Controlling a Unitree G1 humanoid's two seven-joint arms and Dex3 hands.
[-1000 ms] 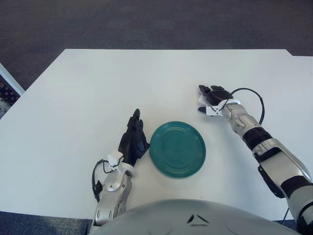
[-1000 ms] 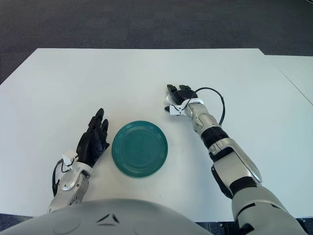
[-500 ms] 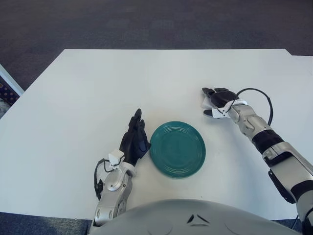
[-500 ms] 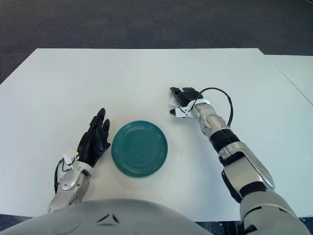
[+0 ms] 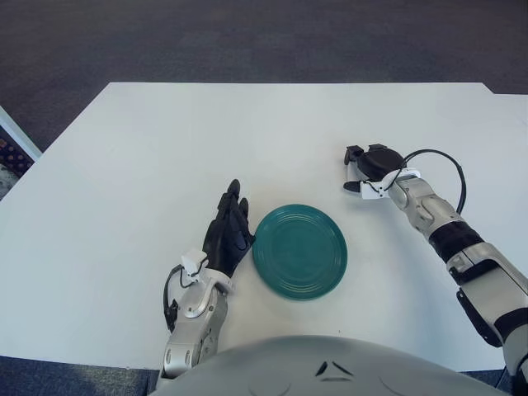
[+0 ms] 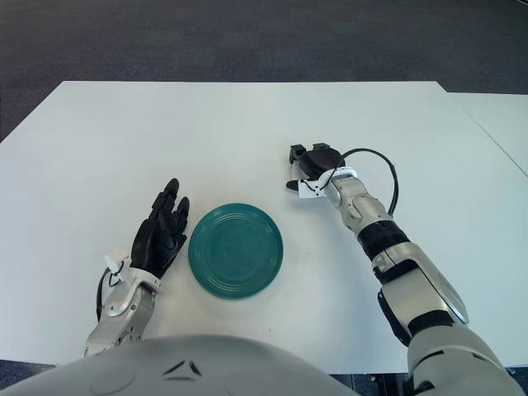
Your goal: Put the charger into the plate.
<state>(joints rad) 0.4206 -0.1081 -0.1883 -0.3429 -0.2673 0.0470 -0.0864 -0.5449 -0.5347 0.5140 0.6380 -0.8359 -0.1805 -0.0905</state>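
Note:
The round teal plate (image 5: 299, 251) lies flat on the white table, near the front middle. My right hand (image 5: 368, 167) is to the right of and behind the plate, low over the table. Its fingers are curled around a small white charger (image 6: 296, 171), which is mostly hidden by them. A black cable (image 5: 437, 165) loops beside that wrist. My left hand (image 5: 228, 232) is held above the table, near the plate's left rim, fingers stretched out, holding nothing.
The white table (image 5: 165, 148) stretches wide to the left and back. Dark carpet (image 5: 264, 41) lies beyond its far edge. A second white surface (image 6: 495, 124) adjoins at the right.
My right hand has shifted slightly right and its fingers have curled shut from an open pose. My left hand has moved a little forward beside the plate. The plate has not moved.

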